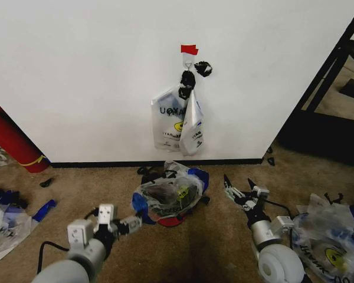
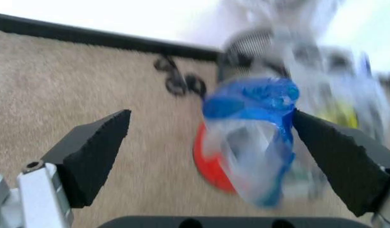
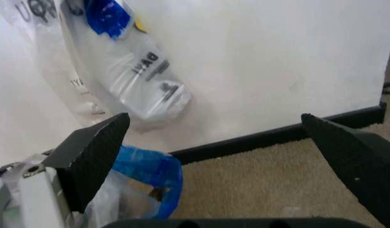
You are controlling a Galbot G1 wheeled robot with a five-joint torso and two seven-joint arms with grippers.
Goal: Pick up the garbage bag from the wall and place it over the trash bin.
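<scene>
The garbage bag (image 1: 170,119), see-through with dark lettering and a yellow logo, hangs from a small hook (image 1: 189,59) on the white wall (image 1: 82,76), under a red tape patch (image 1: 189,49) and black knotted lumps (image 1: 187,79). A second bag of like make hangs against it. The right wrist view shows these bags (image 3: 141,71) too. On the carpet below stands the trash bin (image 1: 165,199), draped in a crumpled see-through bag with blue handles. My left gripper (image 1: 137,222) is open beside the bin, and in its wrist view a blue handle (image 2: 252,102) lies just beyond the open left gripper (image 2: 211,115). My right gripper (image 1: 238,186) is open, low and to the right of the bin, pointing at the wall (image 3: 215,118).
A big red cylinder (image 1: 9,141) leans at the far left. Loose printed bags lie on the floor at the left (image 1: 6,221) and right (image 1: 336,236). A black frame (image 1: 333,71) stands at the right. Small black scraps (image 1: 47,183) dot the carpet near the black baseboard (image 1: 106,163).
</scene>
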